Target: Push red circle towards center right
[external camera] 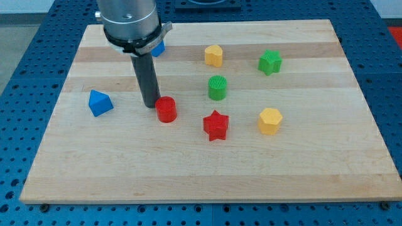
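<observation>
The red circle [166,109] is a short red cylinder left of the board's middle. My tip [151,104] rests on the board right at the circle's left side, touching or nearly touching it. The rod rises from there to the arm's grey housing at the view's top. A red star [216,125] lies to the right of the circle, slightly lower in the view.
A green cylinder [217,87] stands up and right of the circle. A yellow block [270,120] and a green star [270,61] sit at the right, a yellow block [213,55] near the top. A blue block [100,102] lies at the left; another blue block [157,48] peeks from behind the arm. The wooden board [314,169] sits on a blue perforated table.
</observation>
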Available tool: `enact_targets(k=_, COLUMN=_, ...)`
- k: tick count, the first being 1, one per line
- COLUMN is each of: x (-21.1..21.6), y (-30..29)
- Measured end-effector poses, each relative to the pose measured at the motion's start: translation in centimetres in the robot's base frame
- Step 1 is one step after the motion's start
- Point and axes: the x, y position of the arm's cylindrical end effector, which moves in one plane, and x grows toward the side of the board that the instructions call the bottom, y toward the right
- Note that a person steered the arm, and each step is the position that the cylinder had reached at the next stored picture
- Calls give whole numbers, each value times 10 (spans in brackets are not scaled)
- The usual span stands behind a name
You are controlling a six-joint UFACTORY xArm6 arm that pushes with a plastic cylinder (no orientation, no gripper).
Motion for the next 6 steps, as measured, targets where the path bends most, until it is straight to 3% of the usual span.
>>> enact_targets(k=1, x=10, y=-26)
enact_targets(k=2, x=26, y=-6)
enact_targets(k=3, x=25, y=72)
enact_targets(k=6, x=-2, y=199)
